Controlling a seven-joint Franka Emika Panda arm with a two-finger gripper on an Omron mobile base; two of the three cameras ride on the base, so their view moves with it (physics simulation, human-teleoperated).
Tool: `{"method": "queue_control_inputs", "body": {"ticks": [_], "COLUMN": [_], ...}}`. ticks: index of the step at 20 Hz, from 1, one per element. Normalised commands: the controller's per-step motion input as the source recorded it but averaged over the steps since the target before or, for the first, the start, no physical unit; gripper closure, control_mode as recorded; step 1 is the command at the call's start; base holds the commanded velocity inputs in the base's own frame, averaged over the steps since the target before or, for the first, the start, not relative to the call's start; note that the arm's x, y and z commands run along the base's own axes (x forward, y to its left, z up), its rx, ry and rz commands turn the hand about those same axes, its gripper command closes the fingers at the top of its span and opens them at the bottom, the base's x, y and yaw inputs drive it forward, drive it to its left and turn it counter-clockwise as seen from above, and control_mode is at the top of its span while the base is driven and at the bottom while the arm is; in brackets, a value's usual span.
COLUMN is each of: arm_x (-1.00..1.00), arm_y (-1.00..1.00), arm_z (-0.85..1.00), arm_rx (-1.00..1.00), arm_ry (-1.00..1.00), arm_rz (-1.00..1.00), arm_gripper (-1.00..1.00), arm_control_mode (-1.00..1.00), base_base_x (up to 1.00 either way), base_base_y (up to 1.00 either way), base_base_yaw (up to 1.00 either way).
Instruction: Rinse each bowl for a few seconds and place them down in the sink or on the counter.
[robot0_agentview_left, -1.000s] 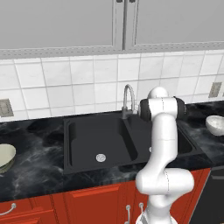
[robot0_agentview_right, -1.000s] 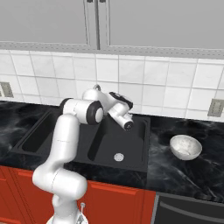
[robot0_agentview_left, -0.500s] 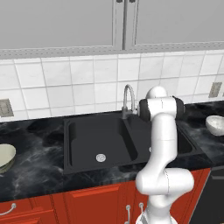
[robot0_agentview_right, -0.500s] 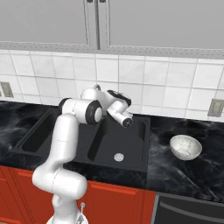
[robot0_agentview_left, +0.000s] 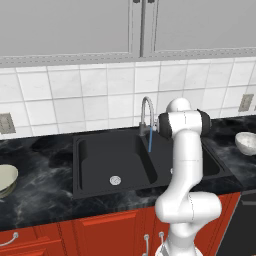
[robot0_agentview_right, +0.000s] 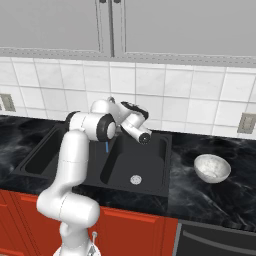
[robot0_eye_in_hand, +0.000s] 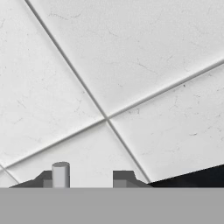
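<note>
The black sink (robot0_agentview_left: 100, 150) lies in the counter (robot0_agentview_left: 45, 192), and a thin blue stream of water (robot0_agentview_left: 150, 142) falls from the steel faucet (robot0_agentview_left: 146, 111) into it. A greenish-cream bowl (robot0_agentview_left: 5, 180) sits on the counter at the far left. A white-grey bowl (robot0_agentview_right: 212, 167) rests upright on the counter right of the sink. My gripper (robot0_eye_in_hand: 87, 179) is up beside the faucet, facing the tiled wall. Its fingertips (robot0_eye_in_hand: 123, 177) stand apart, and a small silver cylinder (robot0_eye_in_hand: 60, 171) rises at the left one. Nothing is held.
White tiled wall (robot0_agentview_right: 165, 95) runs behind the sink, with grey cabinets above. A wall outlet (robot0_agentview_right: 245, 122) is at the right and another (robot0_agentview_left: 5, 122) at the left. Red cabinet fronts (robot0_agentview_left: 100, 232) sit below the counter.
A blue stream of water now runs from the faucet where none showed before. The hand has shifted slightly near the faucet. Both bowls stay put.
</note>
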Motion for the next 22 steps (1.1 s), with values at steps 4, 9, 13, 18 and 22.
{"method": "queue_control_inputs", "body": {"ticks": [4, 9, 13, 18, 22], "arm_x": [-0.45, -0.34, -0.23, -0.19, -0.17], "arm_y": [-0.40, -0.36, -0.16, -0.23, -0.35], "arm_z": [-0.55, -0.29, 0.00, 0.26, 0.35], "arm_rx": [0.02, 0.05, 0.06, 0.08, 0.08], "arm_ry": [0.02, 0.01, 0.00, -0.01, 0.03], "arm_rz": [-0.03, -0.02, -0.05, -0.01, 0.00], "arm_gripper": [1.00, 1.00, 1.00, -1.00, -1.00], "arm_control_mode": [-1.00, -1.00, -1.00, -1.00, -1.00], "base_base_x": [0.00, 0.00, 0.00, 0.00, 0.00], "base_base_y": [0.00, 0.00, 0.00, 0.00, 0.00], "base_base_yaw": [0.00, 0.00, 0.00, 0.00, 0.00]}}
